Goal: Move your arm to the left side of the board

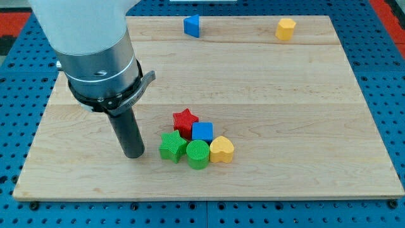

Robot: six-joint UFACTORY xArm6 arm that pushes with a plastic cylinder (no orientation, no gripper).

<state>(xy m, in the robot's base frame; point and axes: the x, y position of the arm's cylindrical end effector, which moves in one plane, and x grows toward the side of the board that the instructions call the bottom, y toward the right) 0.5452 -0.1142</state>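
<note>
My tip (134,153) rests on the wooden board (285,95), left of centre and near the view's bottom. Just to its right lies a tight cluster: a green star (171,147), a green cylinder (197,154), a yellow heart (221,150), a blue cube (203,132) and a red star (185,120). The tip stands a short gap to the left of the green star, not touching it. The arm's white and grey body (95,50) fills the view's upper left.
A blue block (192,25), its shape unclear, and a yellow block (286,28), roughly hexagonal, sit near the board's top edge. The board lies on a blue perforated table (386,76).
</note>
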